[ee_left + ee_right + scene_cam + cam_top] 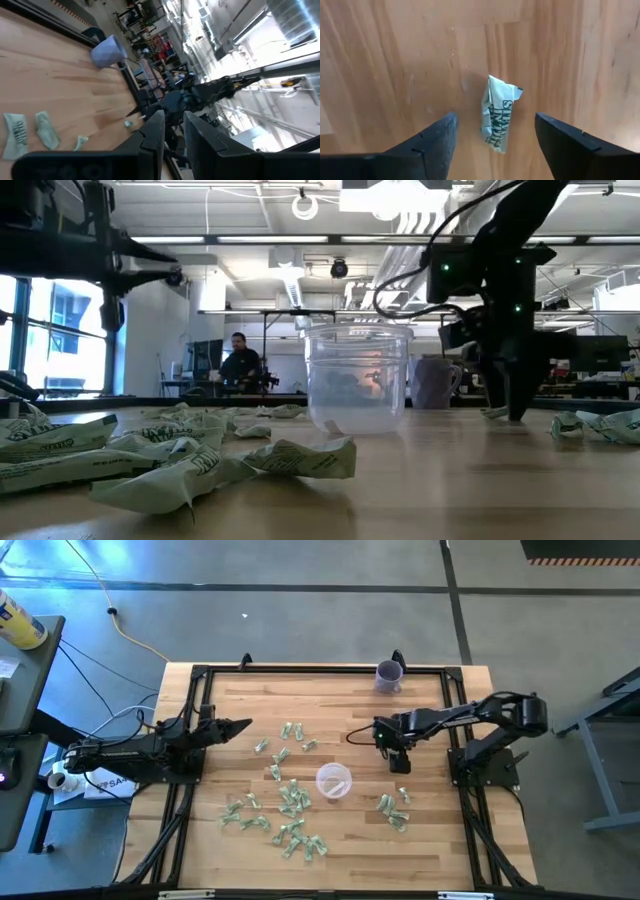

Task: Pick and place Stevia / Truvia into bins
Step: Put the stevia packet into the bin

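Many pale green Stevia sachets lie scattered flat on the wooden table, and a few more lie toward the right. The clear cup stands upright among them, shown close in the low view. My right gripper points down, right of the cup, and is open. Its fingers stand on either side of one crumpled sachet that lies on the wood and do not touch it. My left gripper hovers level over the table's left part, its fingers a little apart with nothing between them.
A purple opaque cup stands at the far edge. A black frame runs round the table. Bare wood lies between the clear cup and the far edge. In the low view a person sits in the room behind.
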`<action>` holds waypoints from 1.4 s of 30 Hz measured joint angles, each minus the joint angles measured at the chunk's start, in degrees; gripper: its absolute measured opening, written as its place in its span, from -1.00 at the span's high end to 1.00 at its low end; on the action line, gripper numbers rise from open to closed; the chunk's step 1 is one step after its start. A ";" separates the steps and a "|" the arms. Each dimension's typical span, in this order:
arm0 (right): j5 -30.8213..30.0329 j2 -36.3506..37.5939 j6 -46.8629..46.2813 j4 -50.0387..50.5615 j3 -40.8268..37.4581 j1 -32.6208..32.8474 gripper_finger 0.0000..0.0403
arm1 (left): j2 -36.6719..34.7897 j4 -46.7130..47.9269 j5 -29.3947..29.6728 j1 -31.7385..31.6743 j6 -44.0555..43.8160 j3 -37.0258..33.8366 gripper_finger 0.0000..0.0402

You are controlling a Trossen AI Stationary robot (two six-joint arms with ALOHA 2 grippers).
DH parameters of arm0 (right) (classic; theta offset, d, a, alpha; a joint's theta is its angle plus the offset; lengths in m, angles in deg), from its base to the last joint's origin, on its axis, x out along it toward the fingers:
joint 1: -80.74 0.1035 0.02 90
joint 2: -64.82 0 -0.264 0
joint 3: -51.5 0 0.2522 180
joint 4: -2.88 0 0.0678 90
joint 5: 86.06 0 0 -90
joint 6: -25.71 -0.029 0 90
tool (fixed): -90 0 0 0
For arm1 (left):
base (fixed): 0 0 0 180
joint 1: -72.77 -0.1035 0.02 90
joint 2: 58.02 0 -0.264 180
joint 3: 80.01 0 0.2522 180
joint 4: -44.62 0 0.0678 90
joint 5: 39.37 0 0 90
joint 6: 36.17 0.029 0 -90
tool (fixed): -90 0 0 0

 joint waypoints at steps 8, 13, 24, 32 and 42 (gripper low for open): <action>2.77 -3.14 -0.27 -0.35 0.06 -2.99 0.36 | -0.02 1.06 0.09 -0.02 0.02 0.00 0.47; 3.69 -3.67 -2.80 -1.60 0.64 -3.01 0.89 | -0.02 2.90 0.55 -0.02 0.13 0.00 0.47; 2.54 -2.37 -13.21 2.67 20.54 5.55 0.95 | -0.01 6.81 0.06 -0.02 0.72 0.00 0.47; 5.31 -7.62 -10.46 5.00 36.30 13.80 0.97 | -0.02 8.46 -2.05 -0.02 3.86 0.00 0.47; 2.49 -23.34 -4.33 12.89 48.94 21.38 0.54 | 2.03 10.61 -5.16 -0.02 10.91 0.00 0.47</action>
